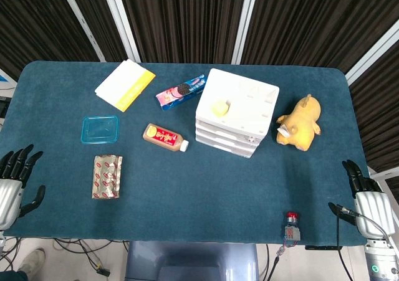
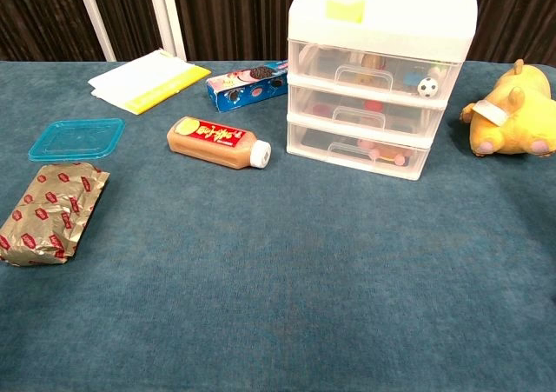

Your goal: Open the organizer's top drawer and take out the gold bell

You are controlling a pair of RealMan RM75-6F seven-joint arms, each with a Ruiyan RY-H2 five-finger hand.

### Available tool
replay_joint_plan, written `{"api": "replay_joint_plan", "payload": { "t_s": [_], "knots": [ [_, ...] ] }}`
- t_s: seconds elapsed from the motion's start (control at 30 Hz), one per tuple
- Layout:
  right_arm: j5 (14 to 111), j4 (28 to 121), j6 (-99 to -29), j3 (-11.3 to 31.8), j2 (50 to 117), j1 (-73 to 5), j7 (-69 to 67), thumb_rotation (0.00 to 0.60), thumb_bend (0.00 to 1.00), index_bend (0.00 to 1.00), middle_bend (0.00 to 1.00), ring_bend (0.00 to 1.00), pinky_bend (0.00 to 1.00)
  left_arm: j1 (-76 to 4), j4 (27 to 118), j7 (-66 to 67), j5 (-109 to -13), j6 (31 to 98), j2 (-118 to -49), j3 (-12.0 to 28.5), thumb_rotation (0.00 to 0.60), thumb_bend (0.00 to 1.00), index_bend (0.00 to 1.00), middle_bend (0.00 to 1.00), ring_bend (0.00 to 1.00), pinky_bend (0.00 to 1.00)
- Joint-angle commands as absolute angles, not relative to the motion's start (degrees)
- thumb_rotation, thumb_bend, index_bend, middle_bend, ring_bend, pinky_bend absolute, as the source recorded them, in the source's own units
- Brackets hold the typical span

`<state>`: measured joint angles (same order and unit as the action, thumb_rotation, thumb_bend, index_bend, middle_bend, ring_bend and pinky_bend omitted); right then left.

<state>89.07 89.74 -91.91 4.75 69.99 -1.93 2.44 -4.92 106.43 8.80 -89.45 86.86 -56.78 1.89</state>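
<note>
Head view: white three-drawer organizer (image 1: 237, 111) sits right of centre on the blue table (image 1: 187, 187), all drawers shut, a small yellow block (image 1: 219, 108) on its lid. Top drawer's contents can't be made out from here, gold bell not visible. Yellow plush toy (image 1: 300, 123) just right of the organizer. Cookie box (image 1: 181, 91) just left of it, brown bottle (image 1: 165, 137) lying on its side in front-left. Further left: yellow-white booklet (image 1: 125, 85), teal lid (image 1: 100, 129), foil snack pack (image 1: 106, 176). Left robot hand (image 1: 14, 182) at the table's left edge, fingers spread wide, holding nothing. Right robot hand (image 1: 366, 192) at the right edge, fingers apart, also holding nothing. Both well apart from the organizer.

Chest view: organizer (image 2: 373, 70) seen front-on, top drawer (image 2: 375, 64) closed, handle untouched. Through the clear front: a small football-pattern ball (image 2: 426, 87) at the right, some indistinct items behind the handle; can't tell which is the bell. Lower drawers hold red and pink bits. Neither robot hand in this view.
</note>
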Motion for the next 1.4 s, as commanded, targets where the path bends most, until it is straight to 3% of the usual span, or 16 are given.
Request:
{"api": "replay_joint_plan", "payload": {
  "t_s": [0.03,0.4,0.87,1.23,1.3,1.4],
  "knots": [
    [88.93,89.89,-91.90,4.77,69.82,-1.85,2.46,0.600,0.22,0.07,0.12,0.33,0.31,-4.89,106.59,9.01,-89.14,86.69,-56.66,1.87,0.600,0.42,0.08,0.00,0.00,0.00],
    [88.70,89.72,-91.95,4.97,69.98,-1.83,3.29,0.600,0.22,0.07,0.12,0.29,0.24,-4.95,107.48,9.87,-87.77,85.94,-56.10,1.92,0.600,0.42,0.07,0.00,0.00,0.00],
    [88.66,90.04,-91.97,4.98,69.70,-1.72,3.12,0.600,0.22,0.07,0.09,0.27,0.24,-4.96,107.75,9.79,-87.48,85.88,-55.87,2.01,0.600,0.42,0.07,0.00,0.00,0.00],
    [90.41,94.43,-88.60,2.89,68.02,-2.67,-4.77,0.600,0.22,0.05,0.09,0.27,0.24,-4.96,108.10,9.77,-86.80,86.09,-55.91,2.40,0.600,0.42,0.07,0.00,0.00,0.00],
    [90.83,97.14,-86.23,2.00,66.80,-3.52,-8.94,0.600,0.22,0.05,0.12,0.31,0.27,-4.92,108.03,9.74,-86.62,86.18,-55.90,2.50,0.600,0.42,0.07,0.00,0.00,0.00],
    [91.79,99.95,-81.88,1.54,64.90,-6.10,-14.58,0.600,0.23,0.05,0.20,0.36,0.39,-4.92,107.82,9.70,-86.13,85.96,-55.94,2.53,0.600,0.42,0.07,0.00,0.00,0.00]
  ]
}}
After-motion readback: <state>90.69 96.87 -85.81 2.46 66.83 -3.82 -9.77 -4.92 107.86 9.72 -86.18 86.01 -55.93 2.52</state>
